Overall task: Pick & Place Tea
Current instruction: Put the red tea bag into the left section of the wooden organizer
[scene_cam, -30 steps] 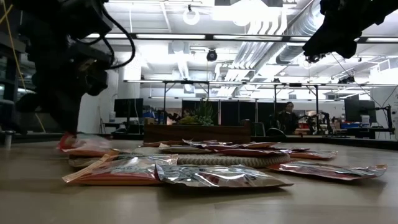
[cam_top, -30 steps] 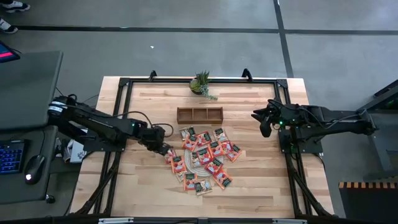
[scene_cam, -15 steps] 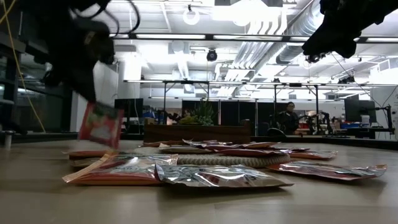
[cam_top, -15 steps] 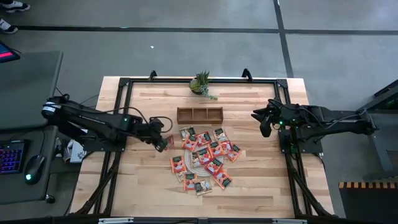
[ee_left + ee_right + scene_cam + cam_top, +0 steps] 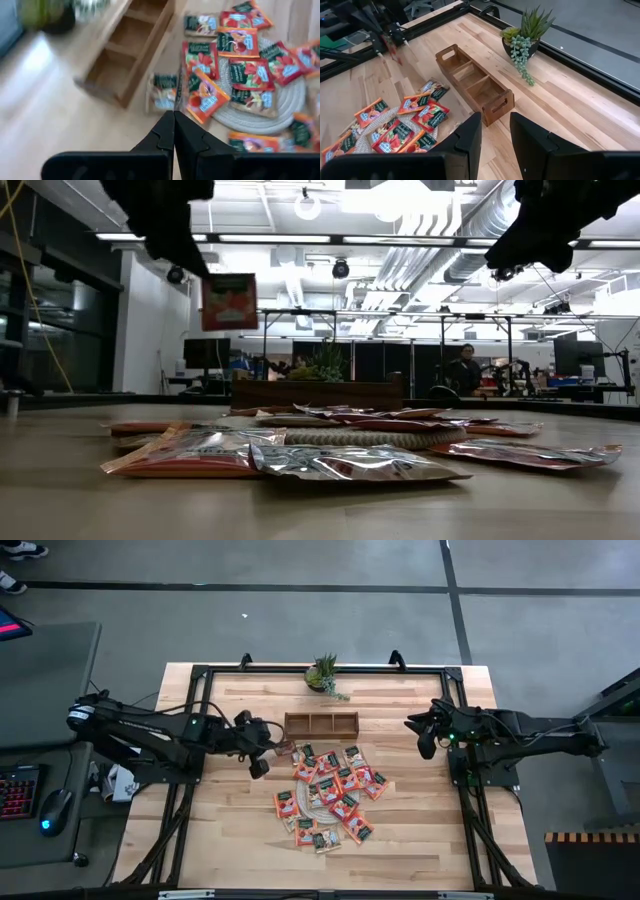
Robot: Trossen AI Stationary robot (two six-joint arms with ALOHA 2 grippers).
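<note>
Ahead of my two dark fingers [image 5: 470, 135], which stand a little apart with nothing between them, a wooden three-compartment tray [image 5: 475, 85] lies on the table [image 5: 560, 107]. Beyond the tray stands a potted succulent [image 5: 525, 35]. Tea sachets [image 5: 402, 122] lie scattered beside my fingers, some on a round woven mat [image 5: 362, 145].
</note>
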